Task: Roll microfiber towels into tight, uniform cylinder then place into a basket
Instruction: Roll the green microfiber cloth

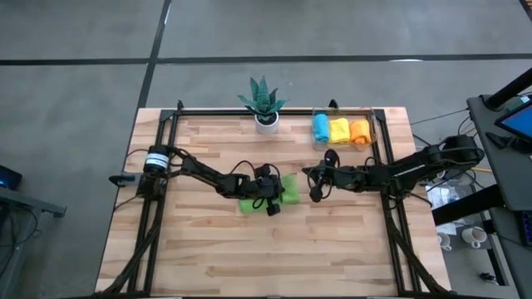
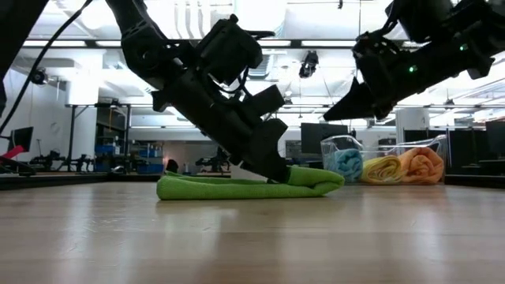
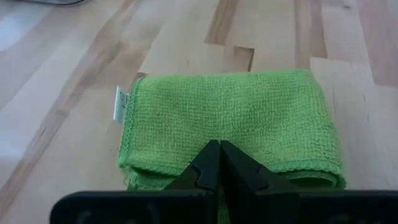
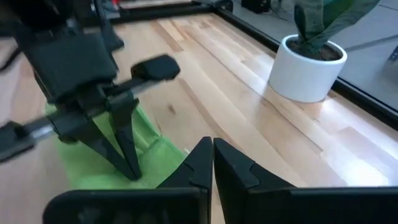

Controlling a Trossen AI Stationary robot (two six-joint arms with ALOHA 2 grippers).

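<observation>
Green towel (image 1: 268,196) folded flat mid-table, not yet rolled. Left gripper (image 3: 219,163) clenched, tips pressing down on the towel's near edge, holding nothing. Right gripper (image 4: 211,163) also clenched and empty, hovering just beside the towel's right end (image 2: 319,180), apparently clear of the cloth, though hard to say for sure. Blue, yellow and orange rolls already in the basket (image 1: 374,124) at the far right. Best now: pin one end, tuck the edge under, roll evenly, keep tension throughout.
</observation>
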